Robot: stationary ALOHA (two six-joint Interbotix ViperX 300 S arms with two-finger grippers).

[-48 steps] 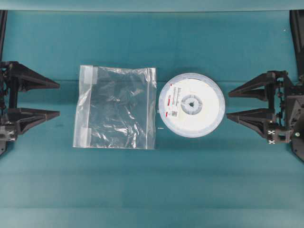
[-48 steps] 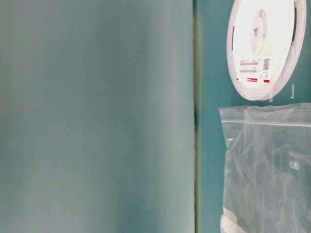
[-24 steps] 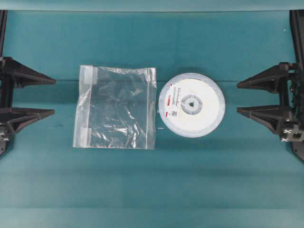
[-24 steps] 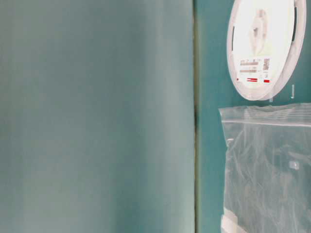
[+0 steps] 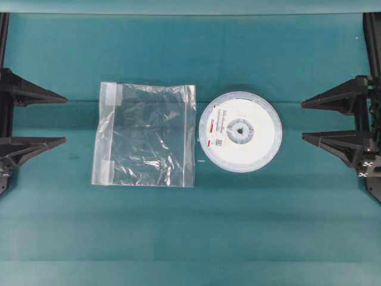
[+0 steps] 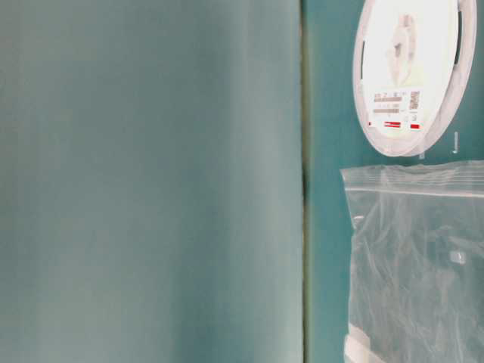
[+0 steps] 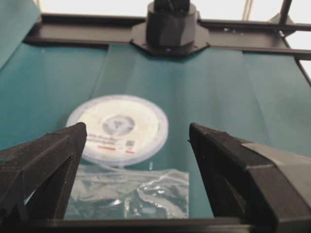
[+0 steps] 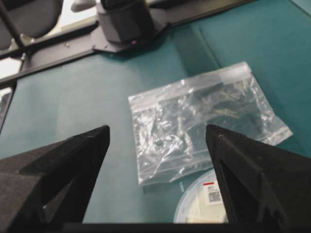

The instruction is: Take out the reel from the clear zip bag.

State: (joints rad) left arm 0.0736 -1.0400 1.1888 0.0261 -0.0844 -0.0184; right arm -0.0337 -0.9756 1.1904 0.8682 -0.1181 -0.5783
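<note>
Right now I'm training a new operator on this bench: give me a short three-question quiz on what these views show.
1. True or false: the reel lies inside the clear zip bag.
2. Which pincer is nearer the reel: (a) the left pincer or (b) the right pincer?
3. Fill in: both pincers stand ____, holding nothing.

Key: 1 false, it lies on the table beside the bag's zip edge; 2 b; 3 open.
</note>
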